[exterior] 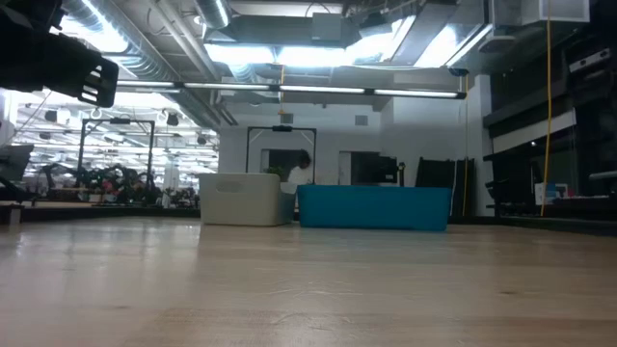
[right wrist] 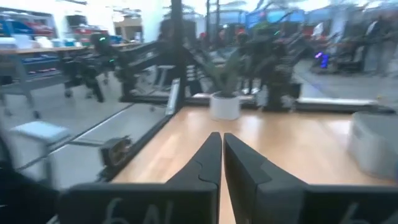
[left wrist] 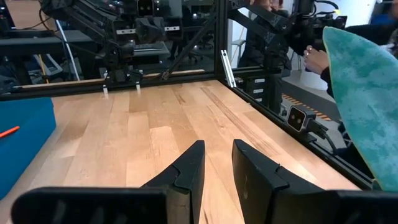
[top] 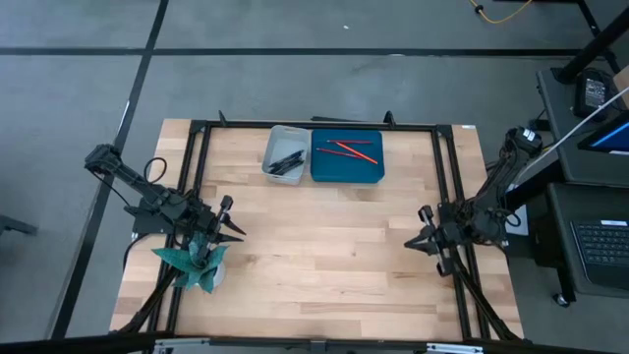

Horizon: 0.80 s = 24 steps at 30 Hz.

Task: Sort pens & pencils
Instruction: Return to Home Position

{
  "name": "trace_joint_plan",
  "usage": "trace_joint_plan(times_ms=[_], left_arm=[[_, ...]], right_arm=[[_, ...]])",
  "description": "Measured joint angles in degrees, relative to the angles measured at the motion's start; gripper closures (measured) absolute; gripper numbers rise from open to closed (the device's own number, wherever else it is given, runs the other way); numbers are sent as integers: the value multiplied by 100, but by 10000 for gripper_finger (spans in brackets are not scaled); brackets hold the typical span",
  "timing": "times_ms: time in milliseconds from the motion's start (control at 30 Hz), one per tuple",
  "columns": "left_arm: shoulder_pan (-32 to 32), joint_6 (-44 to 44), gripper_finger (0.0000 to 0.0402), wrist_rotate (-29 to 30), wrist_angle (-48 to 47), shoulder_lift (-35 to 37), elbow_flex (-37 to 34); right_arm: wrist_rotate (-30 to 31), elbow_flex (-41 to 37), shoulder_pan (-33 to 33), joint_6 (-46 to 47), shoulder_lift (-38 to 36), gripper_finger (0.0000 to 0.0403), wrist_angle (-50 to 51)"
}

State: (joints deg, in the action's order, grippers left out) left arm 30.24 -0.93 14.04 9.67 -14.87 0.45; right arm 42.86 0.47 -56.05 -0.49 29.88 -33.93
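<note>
Three pencils (top: 352, 149) in blue bin (top: 344, 173), three pens (top: 287, 162) in gray bin (top: 284, 137), left jaws ajar, right jaws together.

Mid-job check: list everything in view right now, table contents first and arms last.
pens: several, black, inside the gray bin
pencils: about three, red-orange, inside the blue bin
gray bin: one, far middle of the table, touching the blue bin's left side
blue bin: one, far middle of the table
plant: one, teal, on the table's left side by the left gripper
table: one, light wood
person: one, in the room behind the bins
left gripper: open, empty, left side
right gripper: shut, empty, right side
</note>
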Motion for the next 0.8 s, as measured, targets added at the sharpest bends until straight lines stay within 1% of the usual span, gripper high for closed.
trace_joint_plan(times_ms=[67, 133, 167, 200, 233, 333, 433, 500, 533, 633, 700, 800], left_arm=[[0, 0, 325, 0, 0, 0, 0], [-1, -1, 325, 0, 0, 0, 0], [-1, 0, 325, 0, 0, 0, 0], [-1, 0, 325, 2, -2, 0, 0], [0, 0, 325, 2, -1, 0, 0], [-2, 0, 325, 2, -2, 0, 0], [-2, 0, 325, 3, 0, 0, 0], [0, 0, 325, 2, 0, 0, 0], [-2, 0, 325, 2, 0, 0, 0], [-1, 0, 325, 2, 0, 0, 0], [0, 0, 325, 2, 0, 0, 0], [-2, 0, 325, 2, 2, 0, 0]], right_arm=[[6, 4, 163, -140, -103, 382, 48], [-36, 10, 469, -89, -314, 382, 401], [-161, 0, 692, -4, -506, 382, 628], [-433, -4, 960, 19, -749, 382, 858], [-786, -4, 1262, 15, -987, 382, 1068], [-2141, -4, 2318, 21, -1692, 382, 1651], [-3511, -4, 3340, -155, -2236, 382, 1933], [-4172, -7, 3857, -287, -2464, 382, 2095], [-4393, -7, 4069, -318, -2593, 382, 2125], [-4628, -4, 4543, -210, -2996, 382, 2314], [-4668, -7, 4764, -127, -2984, 382, 2430], [-4909, -7, 5035, -130, -2987, 382, 2540]])
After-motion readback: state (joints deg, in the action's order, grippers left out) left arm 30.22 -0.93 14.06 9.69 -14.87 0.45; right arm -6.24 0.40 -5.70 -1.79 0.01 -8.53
